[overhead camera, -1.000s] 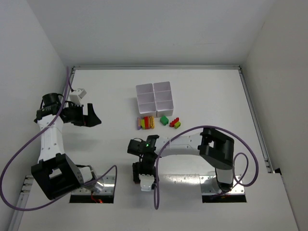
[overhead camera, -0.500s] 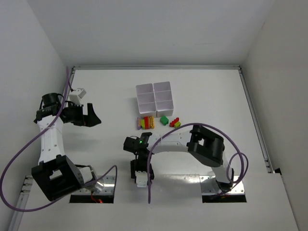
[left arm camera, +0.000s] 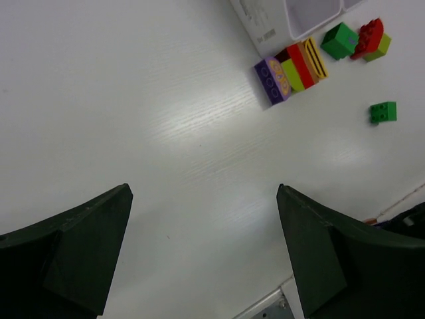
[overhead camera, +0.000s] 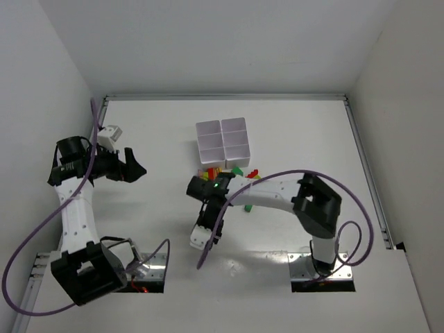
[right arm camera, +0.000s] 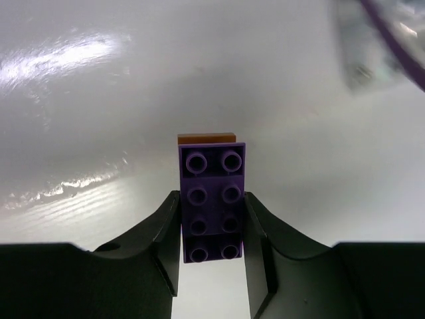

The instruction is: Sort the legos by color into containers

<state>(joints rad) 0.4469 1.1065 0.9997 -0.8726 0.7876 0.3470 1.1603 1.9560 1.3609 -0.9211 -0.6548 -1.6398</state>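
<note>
My right gripper (right arm camera: 212, 197) is shut on a purple lego (right arm camera: 212, 199), its studs facing the camera, with an orange piece (right arm camera: 206, 138) showing at its far end. In the top view this gripper (overhead camera: 203, 231) hangs over the table's middle, just in front of the lego pile. A row of purple (left arm camera: 271, 80), lime, red (left arm camera: 300, 64) and yellow legos lies against the white containers (left arm camera: 264, 23) (overhead camera: 221, 143). Green (left arm camera: 340, 40), red (left arm camera: 369, 34) and another green lego (left arm camera: 383, 111) lie nearby. My left gripper (left arm camera: 204, 191) (overhead camera: 132, 168) stands open and empty, far left.
The right arm's white forearm (overhead camera: 267, 196) stretches across the table in front of the legos, its purple cable looping around it. Metal base plates (overhead camera: 149, 262) sit at the near edge. White walls bound the table on the left, back and right.
My right gripper has closed onto the purple lego and swung from the near edge up toward the lego pile. The left arm has shifted slightly.
</note>
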